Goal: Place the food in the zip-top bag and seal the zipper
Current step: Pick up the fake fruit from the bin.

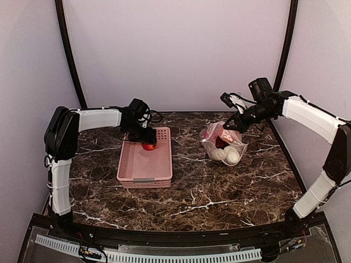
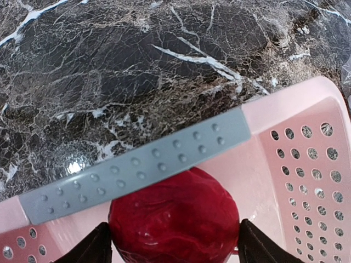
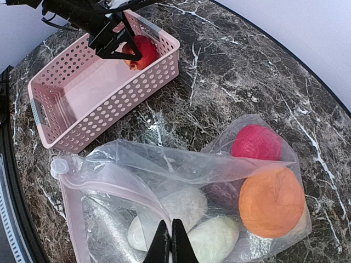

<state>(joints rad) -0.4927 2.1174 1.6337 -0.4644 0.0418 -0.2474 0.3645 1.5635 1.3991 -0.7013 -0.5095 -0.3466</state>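
Now | left gripper [image 2: 175, 247] closing on a glossy, round red fruit [image 2: 173, 213] inside the perforated pink plastic basket [image 3: 109, 118], beside its dimpled grey handle [image 2: 137, 164] | right gripper [image 3: 170, 241], tips pressed together on the film of the clear, crinkly zip-top bag [image 3: 164, 164], right of the basket | in the bag: matte orange ball [image 3: 271, 200], magenta ball [image 3: 256, 141], smooth white pieces [image 3: 211, 238] | pinkish zipper [image 3: 74, 219] strip unsealed | veined dark marble table [image 1: 219, 186]

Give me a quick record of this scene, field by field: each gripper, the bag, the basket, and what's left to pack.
left gripper: fingers closing on either side of the red fruit in the pink basket
right gripper: shut, pinching the zip-top bag by its upper film
bag contents: orange piece, pink-red piece, white pieces
zipper: unsealed, mouth open
left to pack: only the red fruit visible outside the bag
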